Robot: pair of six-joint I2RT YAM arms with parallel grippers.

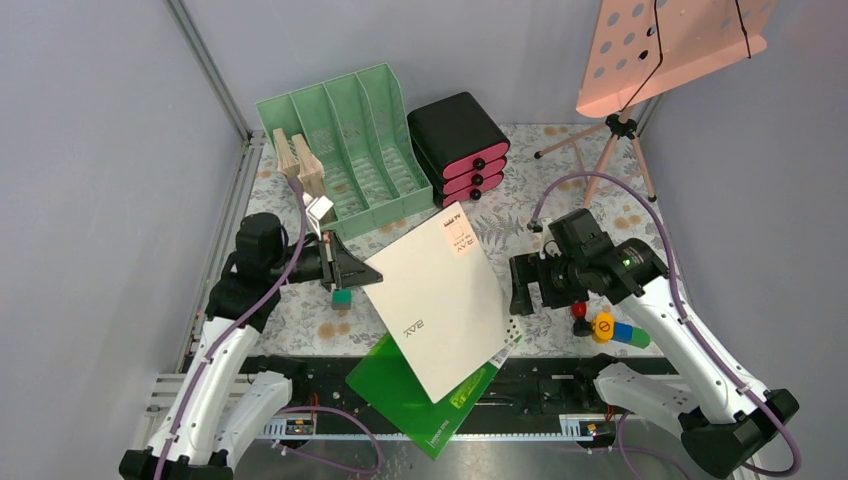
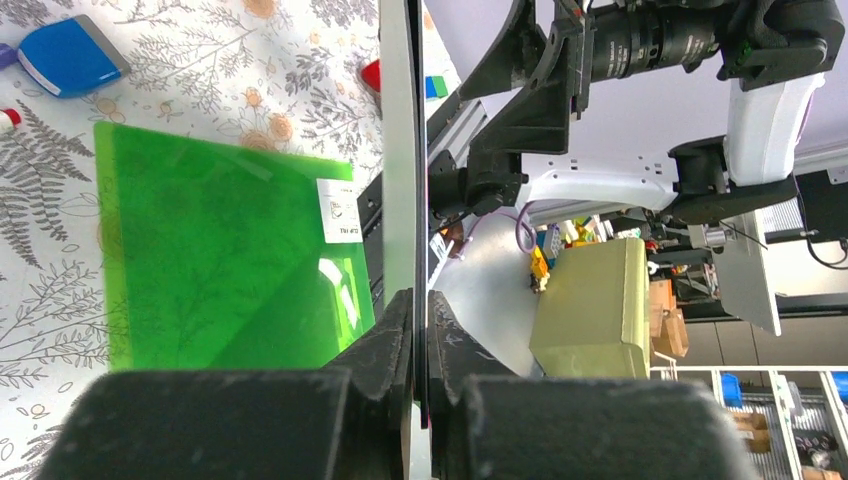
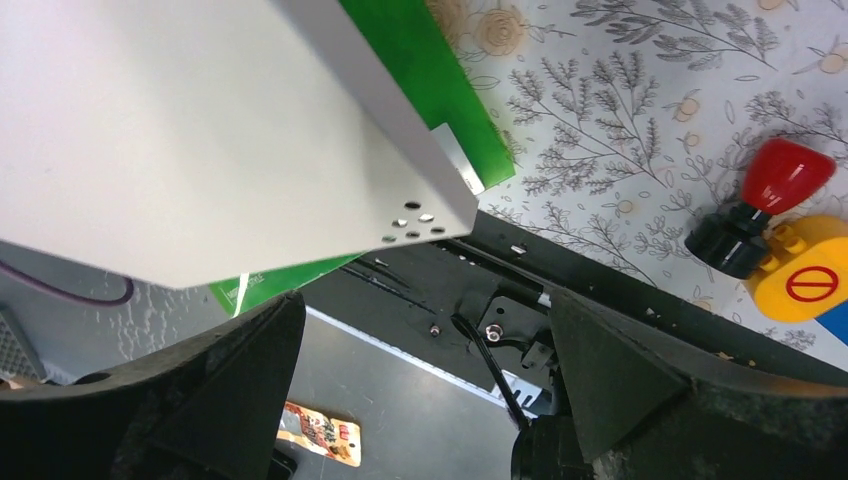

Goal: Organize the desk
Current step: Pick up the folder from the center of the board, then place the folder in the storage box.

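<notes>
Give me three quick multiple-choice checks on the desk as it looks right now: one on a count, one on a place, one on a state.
1. How many pink fronts does the black drawer box have?
A) two B) five C) three

2. Where is the green folder?
A) flat at the desk near edge, under the white folder
B) on top of the drawer box
C) standing upright at the far edge

3. The left hand is:
A) open and empty B) shut on the white folder's edge C) shut on the green folder

Answers:
1 C: three pink fronts are stacked in the top view.
2 A: the green sheet lies flat beneath the held white folder.
3 B: the left wrist view shows both fingers pinching the white edge.
</notes>
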